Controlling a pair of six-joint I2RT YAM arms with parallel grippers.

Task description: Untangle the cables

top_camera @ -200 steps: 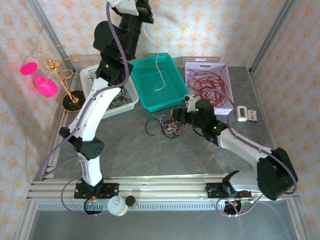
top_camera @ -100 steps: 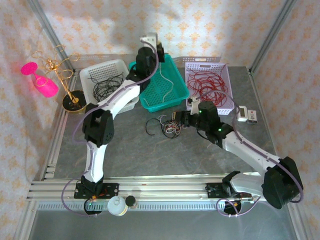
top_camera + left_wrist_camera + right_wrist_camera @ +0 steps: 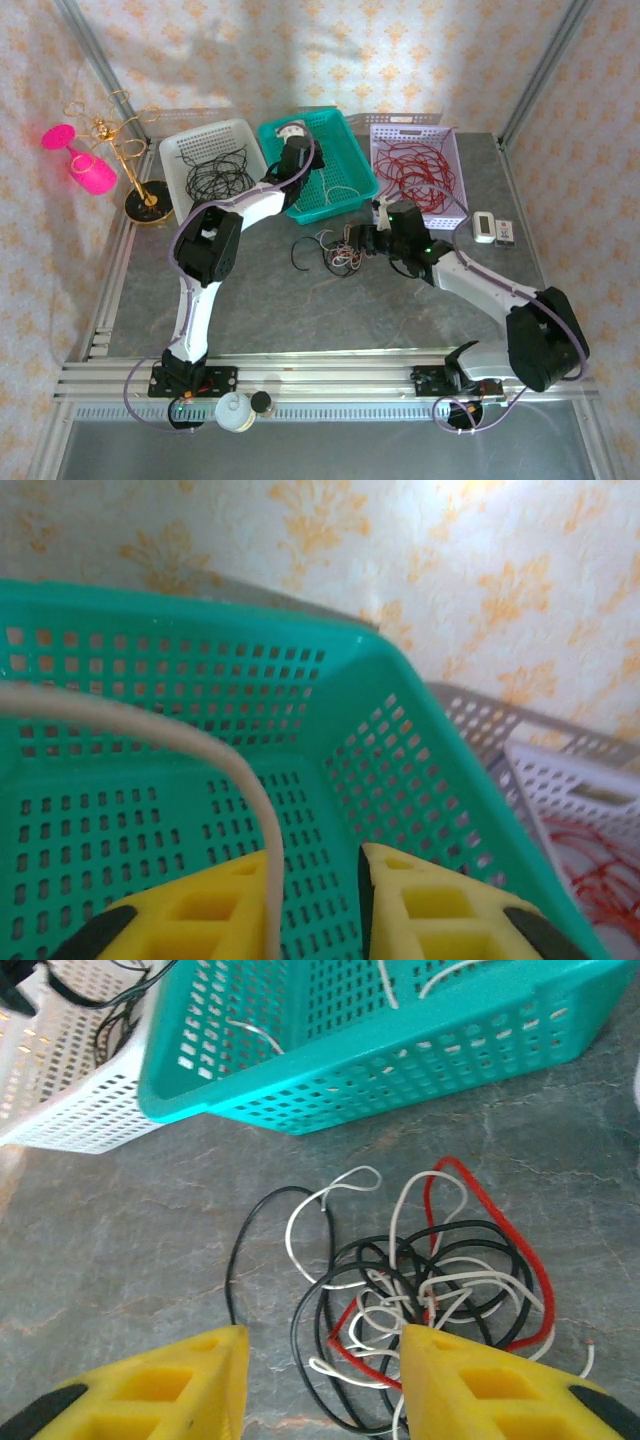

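A clump of red, white and black cables (image 3: 335, 250) lies on the grey table in front of the teal basket (image 3: 352, 150). My right gripper (image 3: 354, 240) hovers at its right side. In the right wrist view this gripper (image 3: 320, 1360) stands open over the clump (image 3: 430, 1280), nothing between its fingers. My left gripper (image 3: 295, 138) reaches down into the teal basket. In the left wrist view its jaws (image 3: 315, 858) are parted. A white cable (image 3: 200, 735) curves down along the left finger's inner edge, above the teal basket's floor (image 3: 300, 790).
A white basket (image 3: 200, 135) holds black cables, and a lilac basket (image 3: 410, 128) holds red cables. A gold wire stand (image 3: 130, 150) with a pink object stands at the far left. Two small devices (image 3: 485, 228) lie right of the lilac basket.
The left arm came down from high above and lowered the white cable into the teal basket, and its jaws parted. The right gripper's jaws widened over the clump.
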